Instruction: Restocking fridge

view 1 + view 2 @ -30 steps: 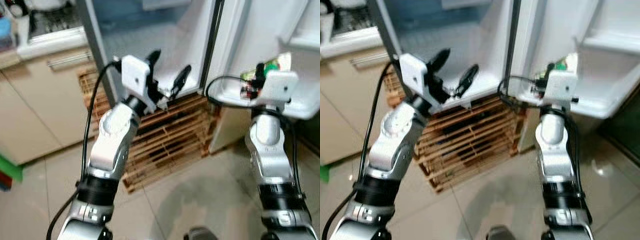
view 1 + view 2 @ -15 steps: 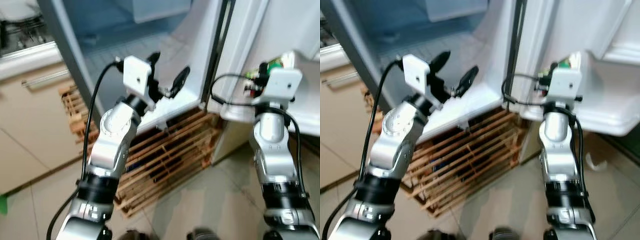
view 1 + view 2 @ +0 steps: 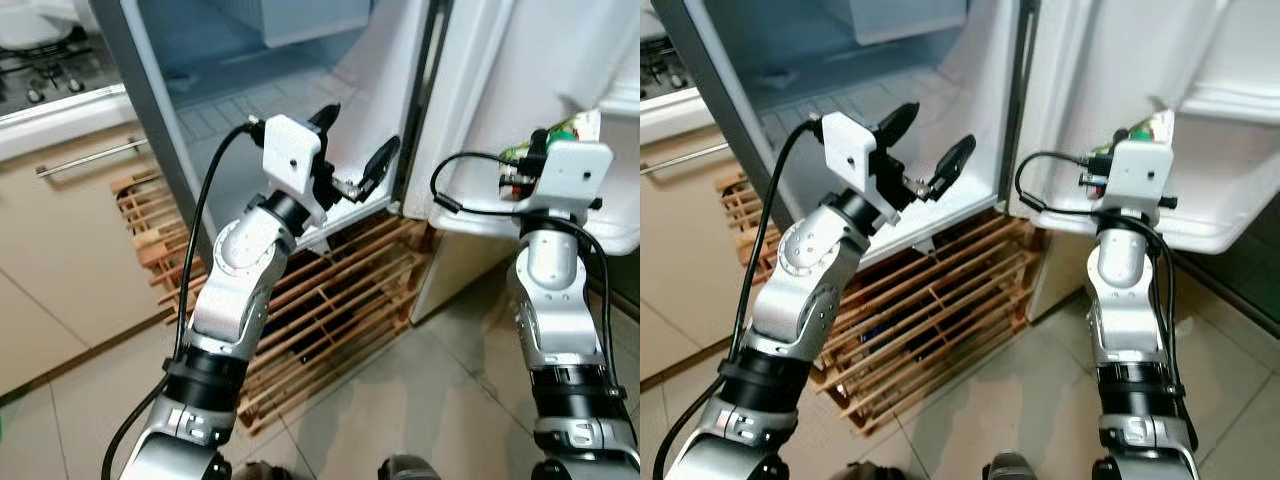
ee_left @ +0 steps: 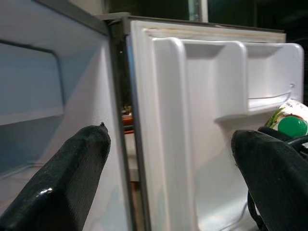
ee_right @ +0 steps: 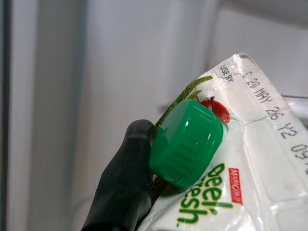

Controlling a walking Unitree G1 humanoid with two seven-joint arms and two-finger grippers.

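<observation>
1. Left eye view: The left hand (image 3: 350,150) is raised in front of the open fridge (image 3: 300,70), fingers spread, holding nothing. The right hand (image 3: 528,160) is held up against the door shelf (image 3: 610,225) and grips a juice carton (image 3: 565,130).
2. Right eye view: A wooden pallet (image 3: 930,300) lies under the fridge, below the left hand. The carton sits above the right hand, its top near the shelf rim.
3. Left wrist view: Both black fingers (image 4: 72,173) stand well apart, the fridge door (image 4: 202,120) ahead between them.
4. Right wrist view: One finger (image 5: 125,187) presses just beside the carton's green cap (image 5: 187,142). Risk: the glossy carton may slip or catch the shelf rim and tip.
</observation>
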